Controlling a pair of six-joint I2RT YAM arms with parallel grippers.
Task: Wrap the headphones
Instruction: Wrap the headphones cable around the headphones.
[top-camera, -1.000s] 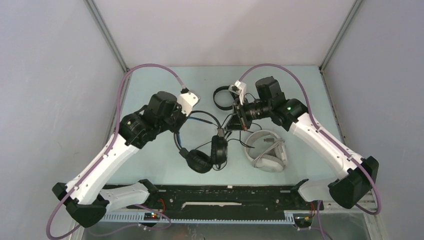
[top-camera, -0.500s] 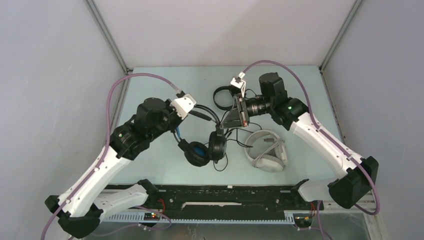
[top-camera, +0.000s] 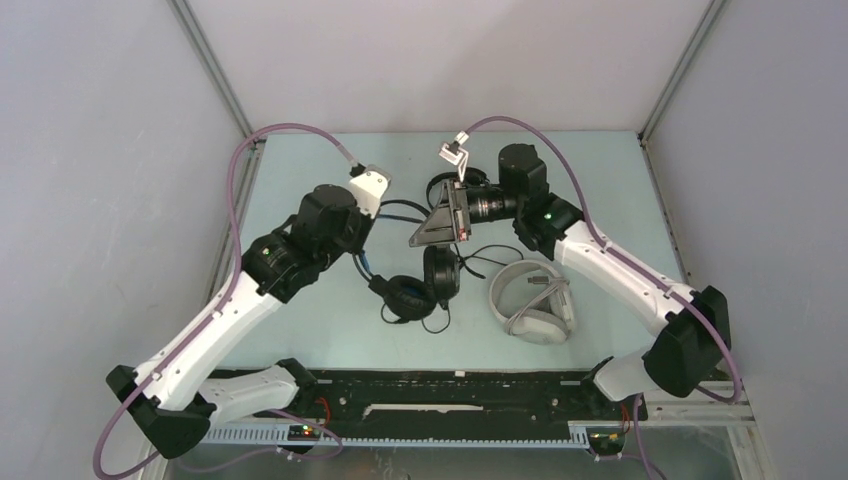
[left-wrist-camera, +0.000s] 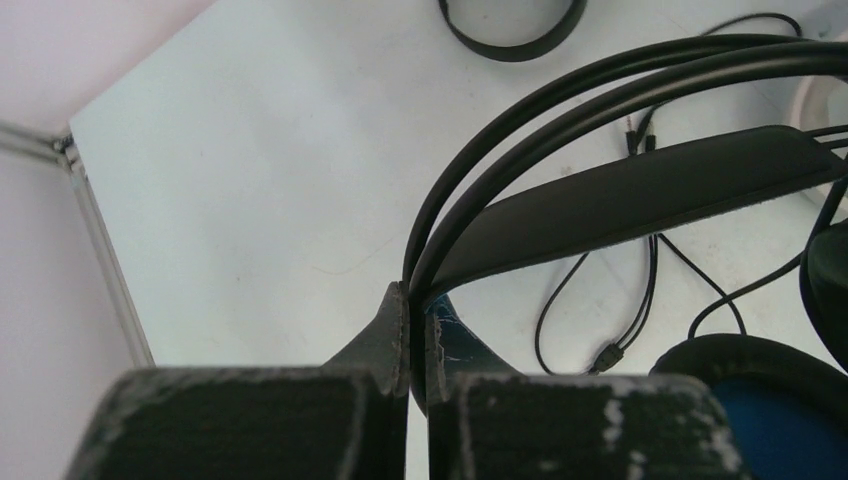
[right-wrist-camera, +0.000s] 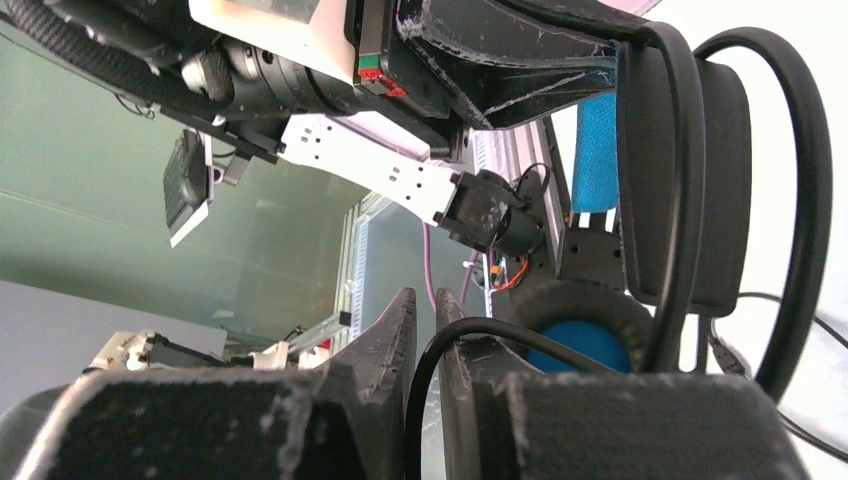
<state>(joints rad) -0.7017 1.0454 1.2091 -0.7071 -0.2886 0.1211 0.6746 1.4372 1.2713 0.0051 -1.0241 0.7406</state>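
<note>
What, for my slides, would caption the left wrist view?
Left pincer shut on the wire headband of the black over-ear headphones, its blue-lined earcup at lower right.

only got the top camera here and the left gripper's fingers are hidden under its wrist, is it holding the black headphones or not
Observer: Yes, the left wrist view shows the left gripper shut on the wire hoops of the black over-ear headphones.
Operator: and the right one, has it got the cable
Observer: In the right wrist view a black cable runs down the narrow gap in the right gripper; pinched or not, I cannot tell.
</note>
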